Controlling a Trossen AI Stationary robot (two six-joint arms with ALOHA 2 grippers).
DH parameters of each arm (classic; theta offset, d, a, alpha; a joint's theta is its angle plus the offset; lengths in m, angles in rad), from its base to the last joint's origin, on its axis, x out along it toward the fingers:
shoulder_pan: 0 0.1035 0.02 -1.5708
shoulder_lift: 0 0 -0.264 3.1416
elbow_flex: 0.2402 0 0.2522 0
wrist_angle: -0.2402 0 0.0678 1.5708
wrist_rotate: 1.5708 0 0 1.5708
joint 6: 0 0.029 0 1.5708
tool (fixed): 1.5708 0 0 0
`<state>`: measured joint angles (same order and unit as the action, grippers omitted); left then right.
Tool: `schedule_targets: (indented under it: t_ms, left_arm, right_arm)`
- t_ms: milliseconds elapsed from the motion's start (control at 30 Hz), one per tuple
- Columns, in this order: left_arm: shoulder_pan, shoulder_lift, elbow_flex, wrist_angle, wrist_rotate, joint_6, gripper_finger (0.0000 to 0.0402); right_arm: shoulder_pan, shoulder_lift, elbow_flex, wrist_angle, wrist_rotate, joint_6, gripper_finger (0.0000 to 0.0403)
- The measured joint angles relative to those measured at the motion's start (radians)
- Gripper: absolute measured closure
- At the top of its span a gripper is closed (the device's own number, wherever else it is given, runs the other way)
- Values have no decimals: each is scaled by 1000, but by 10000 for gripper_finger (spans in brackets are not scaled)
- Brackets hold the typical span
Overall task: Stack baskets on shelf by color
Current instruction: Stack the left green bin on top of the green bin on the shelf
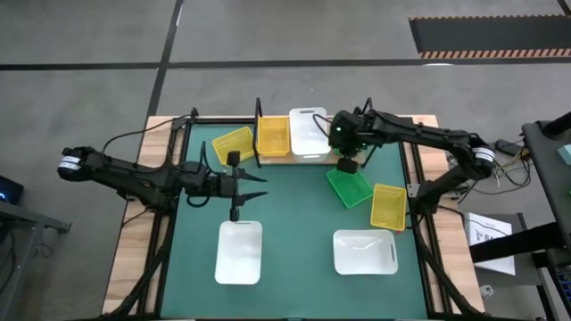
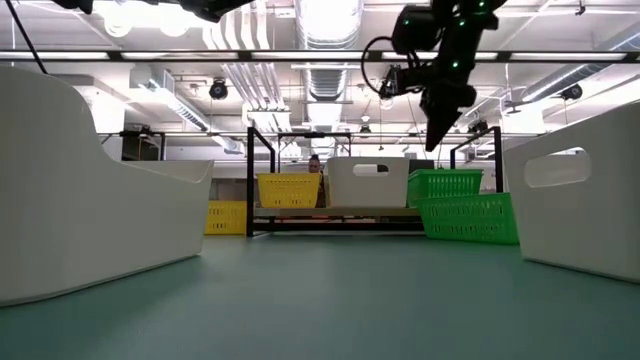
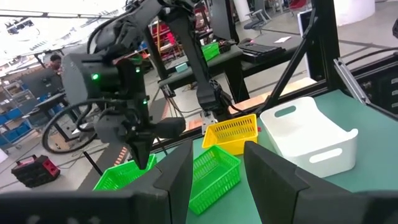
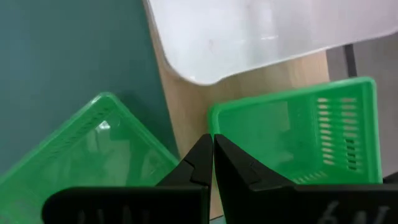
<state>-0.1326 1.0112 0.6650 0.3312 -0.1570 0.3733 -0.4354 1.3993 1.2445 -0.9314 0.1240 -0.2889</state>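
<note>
The wooden shelf [image 1: 278,157] stands at the mat's far edge. On it rest a yellow basket [image 1: 273,135], a white basket [image 1: 309,134] and, at its right end, a green basket [image 4: 292,143], which the right arm mostly hides in the high view. A second green basket [image 1: 350,185] lies on the mat just in front. My right gripper [image 4: 212,144] is shut and empty, and in the low view [image 2: 438,128] it hangs clear above the shelf's green basket [image 2: 445,185]. My left gripper [image 1: 257,186] is open and empty over the mat's left middle.
A yellow basket [image 1: 234,143] lies tilted left of the shelf, and another yellow basket [image 1: 387,206] lies on the mat at the right. Two white baskets [image 1: 239,251] [image 1: 364,251] sit near the front edge. The green mat [image 1: 294,205] is bare between them.
</note>
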Motion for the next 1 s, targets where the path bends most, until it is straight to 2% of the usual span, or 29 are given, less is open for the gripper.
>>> schedule_targets:
  t_ms: [300,1000]
  left_arm:
    - [0,0,-1,0,0,0,274]
    - [0,0,-1,1,0,1,274]
  right_arm:
    - [-17,93,64,4,0,-37,394]
    - [-68,178,61,150,-19,-50,394]
